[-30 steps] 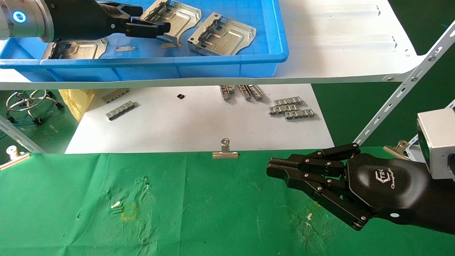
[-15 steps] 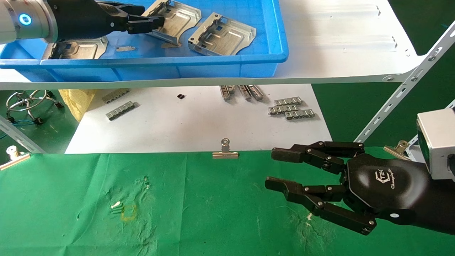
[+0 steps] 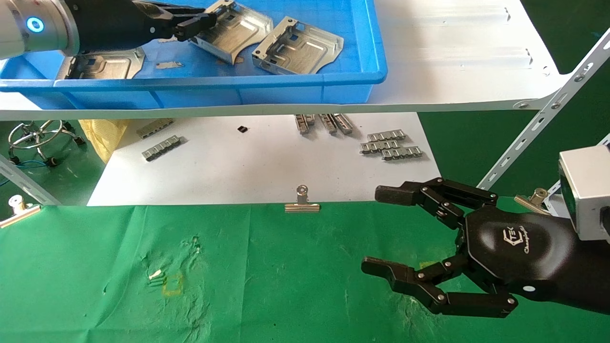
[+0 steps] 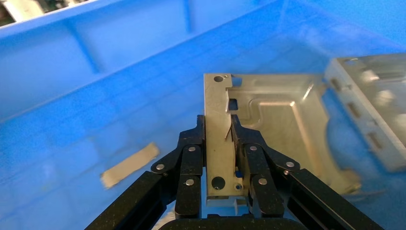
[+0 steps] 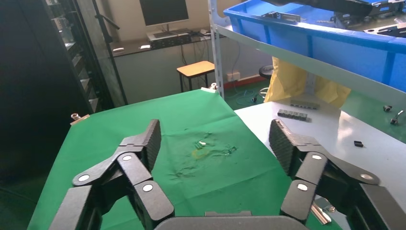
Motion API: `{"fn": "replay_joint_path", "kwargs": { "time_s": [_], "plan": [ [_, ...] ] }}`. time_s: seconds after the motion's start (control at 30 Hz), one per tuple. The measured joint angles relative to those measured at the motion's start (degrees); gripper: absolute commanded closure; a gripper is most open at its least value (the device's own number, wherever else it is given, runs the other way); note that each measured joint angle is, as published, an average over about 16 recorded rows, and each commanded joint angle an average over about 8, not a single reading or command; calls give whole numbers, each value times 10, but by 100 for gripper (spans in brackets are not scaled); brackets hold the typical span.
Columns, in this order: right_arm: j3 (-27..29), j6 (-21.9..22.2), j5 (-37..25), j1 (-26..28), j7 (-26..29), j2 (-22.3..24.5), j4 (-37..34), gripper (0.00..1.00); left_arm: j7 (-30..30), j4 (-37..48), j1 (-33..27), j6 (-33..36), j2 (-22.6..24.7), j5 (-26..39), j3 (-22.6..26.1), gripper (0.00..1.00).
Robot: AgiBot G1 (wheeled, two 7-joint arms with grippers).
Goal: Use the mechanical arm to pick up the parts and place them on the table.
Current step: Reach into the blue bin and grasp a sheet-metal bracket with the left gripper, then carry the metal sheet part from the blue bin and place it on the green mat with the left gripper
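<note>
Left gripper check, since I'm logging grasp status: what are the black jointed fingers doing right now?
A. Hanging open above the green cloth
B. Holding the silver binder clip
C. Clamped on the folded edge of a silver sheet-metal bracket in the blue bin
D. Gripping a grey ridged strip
C: the left gripper has its fingers pressed on both sides of the silver sheet-metal bracket inside the blue plastic bin.

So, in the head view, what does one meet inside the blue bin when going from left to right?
Flat bracket at the left → left gripper, shut on the edge of a second bracket → third bracket → right wall of the blue bin.
</note>
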Motion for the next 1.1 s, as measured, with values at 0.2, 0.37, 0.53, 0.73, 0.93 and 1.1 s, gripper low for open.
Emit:
{"fn": "replay_joint_path", "kwargs": {
  "time_s": [0.2, 0.37, 0.53, 0.73, 0.93, 1.1],
  "plan": [
    [0, 0, 0, 0, 0, 0, 0, 0, 24, -15, -2, 81, -23, -26, -17, 100],
    [0, 0, 0, 0, 0, 0, 0, 0, 56, -31, 1, 171, -48, -48, -30, 100],
    [0, 0, 0, 0, 0, 0, 0, 0, 92, -54, 17, 253, -69, -67, -37, 100],
    [0, 0, 0, 0, 0, 0, 0, 0, 129, -124, 65, 314, -107, -105, -32, 100],
    [0, 0, 0, 0, 0, 0, 0, 0, 160, -232, 147, 330, -167, -162, -6, 100],
    [0, 0, 0, 0, 0, 0, 0, 0, 204, -301, 217, 326, -220, -197, 27, 100]
  ]
}}
